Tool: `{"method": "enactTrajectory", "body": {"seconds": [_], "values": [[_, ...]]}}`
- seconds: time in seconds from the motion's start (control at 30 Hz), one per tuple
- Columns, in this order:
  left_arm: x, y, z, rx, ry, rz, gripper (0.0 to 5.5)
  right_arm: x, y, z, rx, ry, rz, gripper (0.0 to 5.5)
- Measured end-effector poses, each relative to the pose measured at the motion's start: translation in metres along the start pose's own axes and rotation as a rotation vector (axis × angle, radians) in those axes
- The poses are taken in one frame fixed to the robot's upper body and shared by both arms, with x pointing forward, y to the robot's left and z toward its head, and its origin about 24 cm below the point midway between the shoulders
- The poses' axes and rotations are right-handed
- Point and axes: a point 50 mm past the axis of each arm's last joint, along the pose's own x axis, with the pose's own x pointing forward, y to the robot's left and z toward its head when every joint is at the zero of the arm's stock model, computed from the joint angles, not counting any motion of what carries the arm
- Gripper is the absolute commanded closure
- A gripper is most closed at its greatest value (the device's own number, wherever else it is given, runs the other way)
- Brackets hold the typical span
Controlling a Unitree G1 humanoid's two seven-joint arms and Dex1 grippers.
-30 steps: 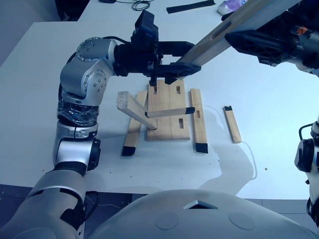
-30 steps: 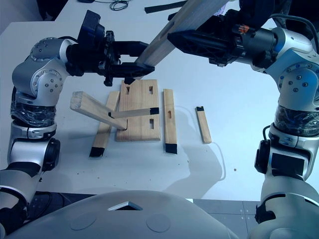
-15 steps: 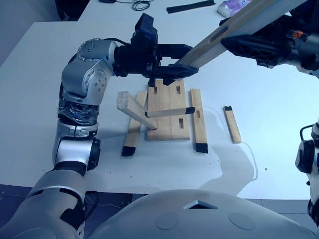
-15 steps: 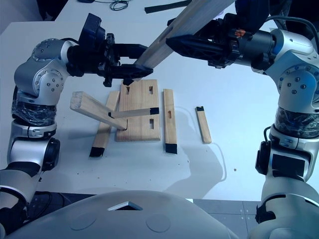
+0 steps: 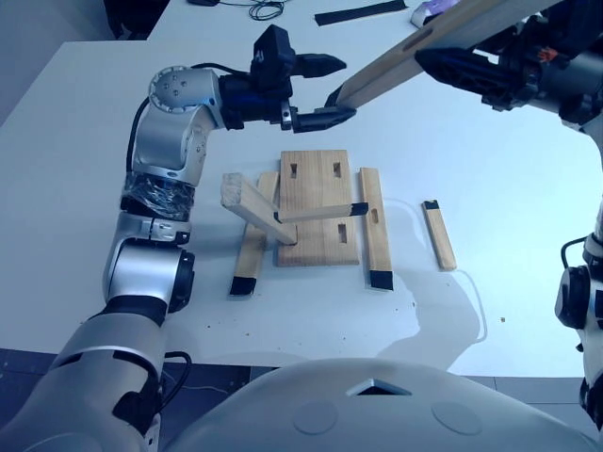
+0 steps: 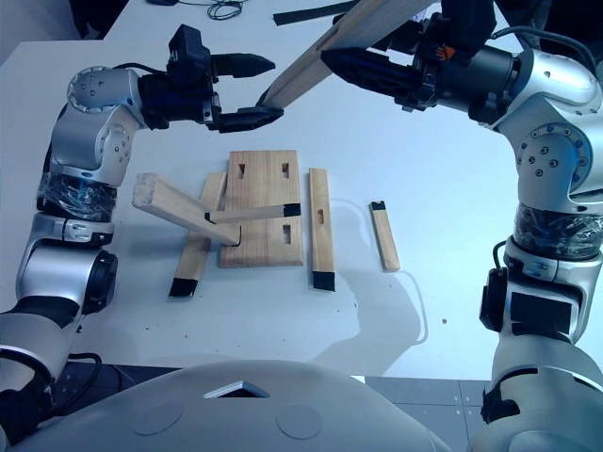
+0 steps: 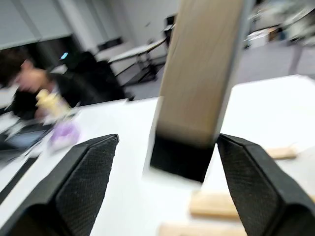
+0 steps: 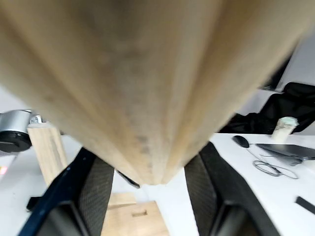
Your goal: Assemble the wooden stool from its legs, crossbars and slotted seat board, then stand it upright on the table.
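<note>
Your right end effector [image 6: 367, 58] is pinching the long leg [image 5: 386, 71] up in the air. Its long axis runs on a diagonal. The high end goes off to the far right. The black-capped low end points down-left and hangs above the table just past the far edge of the seat board [image 5: 316, 193]. That low end sits between the fingers [image 7: 83, 187] of your left end effector [image 5: 349, 87]. They're spread wide on either side of it and, going by the left wrist view, not touching the wood.

The seat board lies flat on the table [image 5: 490, 188], slots up, long axis running away from you. A second leg [image 5: 252, 209] stands on its near-left part, leaning out to the left. A crossbar [image 5: 320, 213] runs from it rightward across the board, black tip at the right end. A left leg [image 5: 247, 259] and a right leg [image 5: 375, 235] lie flat along the board's sides, black tips toward you. A short bar [image 5: 439, 237] lies apart to the right, with its black tip on the far end.

Versus a second ago, the left end effector was higher over the board's far edge. It has come down and back, and the long leg's low end moved with it. The stuff on the table hasn't budged.
</note>
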Motion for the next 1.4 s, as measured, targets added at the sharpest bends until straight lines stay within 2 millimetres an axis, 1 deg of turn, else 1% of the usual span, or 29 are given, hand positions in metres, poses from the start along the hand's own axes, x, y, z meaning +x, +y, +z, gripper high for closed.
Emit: {"method": "enactTrajectory", "body": {"seconds": [0.03,0.07,0.1,0.17,0.23,0.3,0.47,0.53,0.7,0.83,1.03,1.17,1.4], "values": [[-0.003,0.002,-0.006,0.007,0.022,0.026,1.9,-0.001,0.001,0.0,-0.018,0.009,0.007,3.48],[-0.013,0.009,-0.012,0.025,0.053,0.1,1.9,-0.004,0.006,-0.005,-0.02,0.063,0.048,3.48],[-0.025,0.013,-0.014,0.044,0.076,0.142,1.9,-0.01,0.009,-0.013,-0.009,0.106,0.055,3.48],[-0.037,0.011,-0.021,0.066,0.108,0.164,1.9,-0.017,0.014,-0.026,0.016,0.168,0.063,3.48],[-0.036,0.003,-0.033,0.043,0.116,0.155,1.9,-0.016,0.02,-0.031,0.022,0.187,0.09,3.48],[-0.032,-0.002,-0.039,0.023,0.107,0.147,1.9,-0.015,0.023,-0.032,0.016,0.188,0.102,3.48],[-0.029,-0.006,-0.037,0.026,0.092,0.142,1.9,-0.015,0.031,-0.039,0.023,0.202,0.118,3.48],[-0.03,-0.008,-0.04,0.02,0.093,0.141,1.9,-0.016,0.034,-0.044,0.031,0.217,0.118,3.48],[-0.026,-0.018,-0.047,-0.003,0.092,0.124,1.9,-0.029,0.044,-0.057,0.035,0.276,0.107,3.48],[-0.027,-0.018,-0.047,-0.007,0.093,0.136,1.9,-0.033,0.057,-0.066,0.041,0.292,0.118,3.48],[-0.029,-0.017,-0.045,-0.009,0.092,0.148,1.9,-0.031,0.072,-0.073,0.048,0.276,0.136,3.48],[-0.031,-0.016,-0.046,-0.024,0.099,0.155,1.9,-0.028,0.08,-0.077,0.058,0.262,0.151,3.48],[-0.034,-0.016,-0.046,-0.033,0.109,0.15,1.9,-0.024,0.087,-0.083,0.055,0.266,0.169,3.48]]}}
